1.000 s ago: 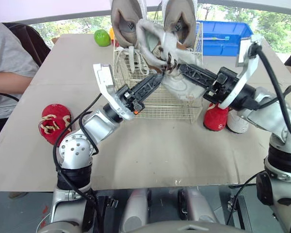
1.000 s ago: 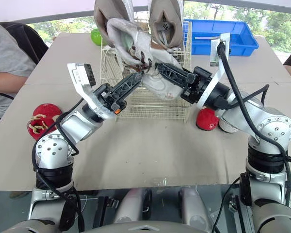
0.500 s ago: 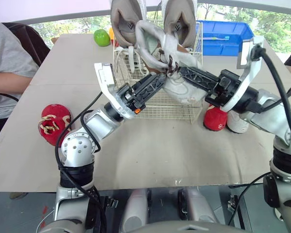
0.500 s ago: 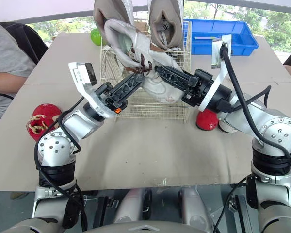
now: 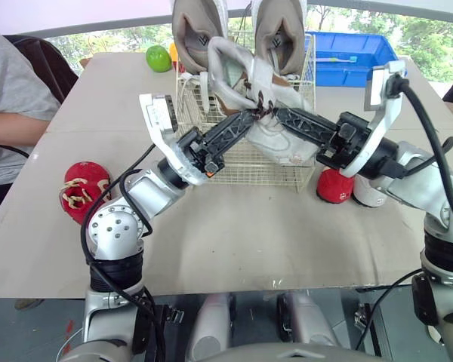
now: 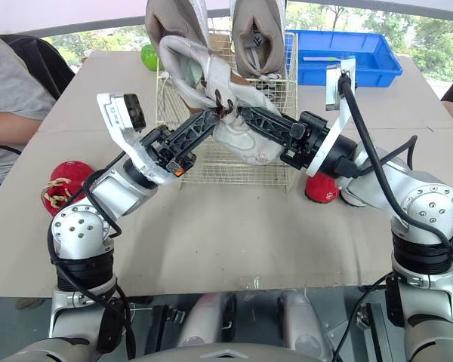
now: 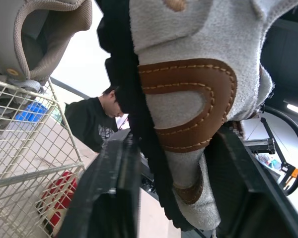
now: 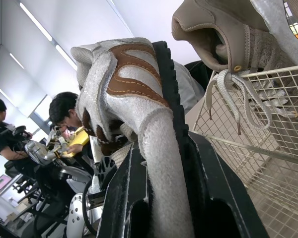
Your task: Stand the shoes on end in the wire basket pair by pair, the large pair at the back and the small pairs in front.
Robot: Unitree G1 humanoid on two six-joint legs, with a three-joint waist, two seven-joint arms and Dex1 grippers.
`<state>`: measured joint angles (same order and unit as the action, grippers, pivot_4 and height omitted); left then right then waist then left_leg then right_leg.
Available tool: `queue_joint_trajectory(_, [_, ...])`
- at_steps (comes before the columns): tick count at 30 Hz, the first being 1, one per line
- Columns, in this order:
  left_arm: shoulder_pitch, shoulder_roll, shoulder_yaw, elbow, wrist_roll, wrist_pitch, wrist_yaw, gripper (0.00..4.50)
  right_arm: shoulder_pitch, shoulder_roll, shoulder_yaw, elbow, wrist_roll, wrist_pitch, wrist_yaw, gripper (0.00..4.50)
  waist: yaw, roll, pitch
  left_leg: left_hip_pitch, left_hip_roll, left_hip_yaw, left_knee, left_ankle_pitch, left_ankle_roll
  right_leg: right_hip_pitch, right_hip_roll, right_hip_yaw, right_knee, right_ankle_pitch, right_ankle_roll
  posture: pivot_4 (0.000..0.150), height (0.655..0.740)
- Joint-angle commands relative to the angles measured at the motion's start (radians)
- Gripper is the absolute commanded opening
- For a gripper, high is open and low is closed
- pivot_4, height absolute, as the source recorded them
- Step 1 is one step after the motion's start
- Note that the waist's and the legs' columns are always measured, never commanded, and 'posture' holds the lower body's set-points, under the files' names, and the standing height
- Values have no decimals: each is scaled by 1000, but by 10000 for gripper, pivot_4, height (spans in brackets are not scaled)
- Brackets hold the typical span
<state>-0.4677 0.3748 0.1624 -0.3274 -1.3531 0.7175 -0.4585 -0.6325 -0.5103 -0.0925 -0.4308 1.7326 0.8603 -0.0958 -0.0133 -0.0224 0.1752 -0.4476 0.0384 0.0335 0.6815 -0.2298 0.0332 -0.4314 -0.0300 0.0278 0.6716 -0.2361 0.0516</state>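
Clamped shut on one white shoe [image 5: 281, 142] from opposite sides with the left gripper [image 5: 245, 118] and the right gripper [image 5: 275, 113], fingertips almost meeting, over the front part of the wire basket [image 5: 249, 170]. At the back of the basket, on end: the large grey shoes [image 5: 197, 30]. On the table left of the basket, well apart: a red shoe [image 5: 83, 192]; just right of the basket: a second red shoe [image 5: 334, 185].

We take this for a robotics lab workroom: long ceiling strip lights [image 8: 34, 18], people [image 8: 64, 111] at crowded workstations, a blue plastic bin [image 5: 355, 60] on the desk [image 5: 249, 241], a seated person [image 5: 11, 98] alongside.
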Motion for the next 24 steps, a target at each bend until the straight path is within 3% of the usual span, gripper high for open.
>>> queue_joint_trajectory(1, [-16,5,40,-18,-17,-14,-26,11735,-18,-2,6,-21,7,-10,34,1115,0,0,0,0,0,0,0,0,0,0,0,0,0,0,0,1500,7400])
queue_joint_trajectory(3, [-12,8,40,-22,-13,-12,-29,3651,-19,-4,7,-21,5,-13,39,1114,0,0,0,0,0,0,0,0,0,0,0,0,0,0,0,1500,7400])
queue_joint_trajectory(6, [-8,10,42,-23,-5,-16,-32,3284,-17,-6,8,-24,-1,-19,45,1113,0,0,0,0,0,0,0,0,0,0,0,0,0,0,0,1500,7400])
queue_joint_trajectory(11, [-20,71,90,-30,-18,0,-40,3282,3,-38,-4,-104,-213,-56,224,24576,0,0,0,0,0,0,0,0,0,0,0,0,0,0,0,1500,7400])
queue_joint_trajectory(14, [-69,179,143,17,-14,31,-61,3282,64,-141,17,-208,-466,-119,396,40025,2,0,0,-1,1,-1,-1,0,0,-1,0,-1,-1,0,0,1500,7400])
queue_joint_trajectory(15, [-88,216,152,37,-2,42,-75,3282,89,-176,27,-232,-546,-146,451,43065,5,0,0,-1,0,-2,-1,0,0,-1,0,-2,-1,0,0,1500,7400])
queue_joint_trajectory(19, [-222,367,139,158,149,13,-194,3282,211,-282,11,-272,-749,-257,646,44568,7,0,0,-1,0,-1,-1,0,0,0,0,-3,-5,0,0,1500,7400])
queue_joint_trajectory(24, [-396,486,-16,364,520,-207,-431,3282,288,-306,-31,-251,-841,-326,733,44568,7,0,0,-1,-1,5,-1,0,0,2,0,-2,-7,0,0,1500,7400])
